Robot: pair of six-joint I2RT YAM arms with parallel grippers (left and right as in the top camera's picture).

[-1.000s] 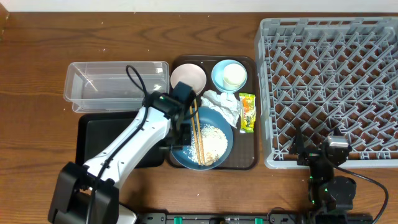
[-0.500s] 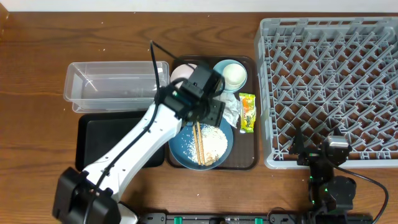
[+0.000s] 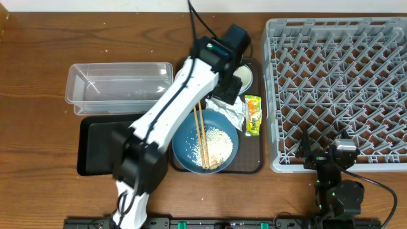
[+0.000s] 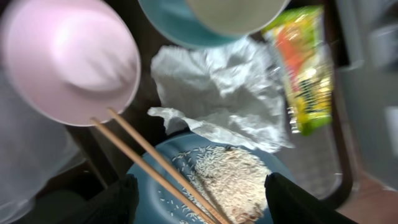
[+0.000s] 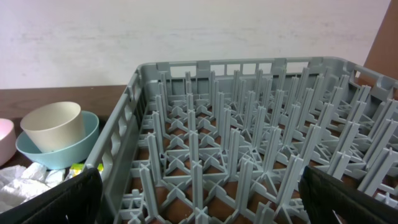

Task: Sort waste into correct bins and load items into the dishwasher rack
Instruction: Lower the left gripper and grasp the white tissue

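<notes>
My left gripper [image 3: 222, 89] [image 4: 199, 199] hovers open above the brown tray [image 3: 251, 162], with nothing between its jaws. Below it lie the crumpled white napkin [image 3: 232, 108] [image 4: 217, 93] and the dark-blue dish [image 3: 184, 152] [image 4: 149, 193]. The dish holds rice [image 3: 216, 143] [image 4: 230, 180] and wooden chopsticks [image 3: 202, 137] [image 4: 155, 165]. The yellow-green wrapper [image 3: 253, 114] [image 4: 301, 68] lies to the napkin's right. The arm hides most of the white bowl [image 4: 68, 59]. The light-blue bowl [image 4: 168, 18] [image 5: 62, 155] holds the white cup [image 4: 230, 12] [image 5: 53, 127]. My right gripper [image 3: 331, 162] [image 5: 199, 199] is open at the grey rack's [image 3: 337, 89] [image 5: 249, 155] front edge.
The clear tub [image 3: 108, 86] sits at back left, with the black tray [image 3: 102, 146] in front of it. Both are left of the brown tray. The rack fills the right side of the table and has nothing in it.
The left gripper opened at the chopsticks' upper end, then rose and swung toward the back right over the napkin. The chopsticks stay on the dish. The right arm has not moved.
</notes>
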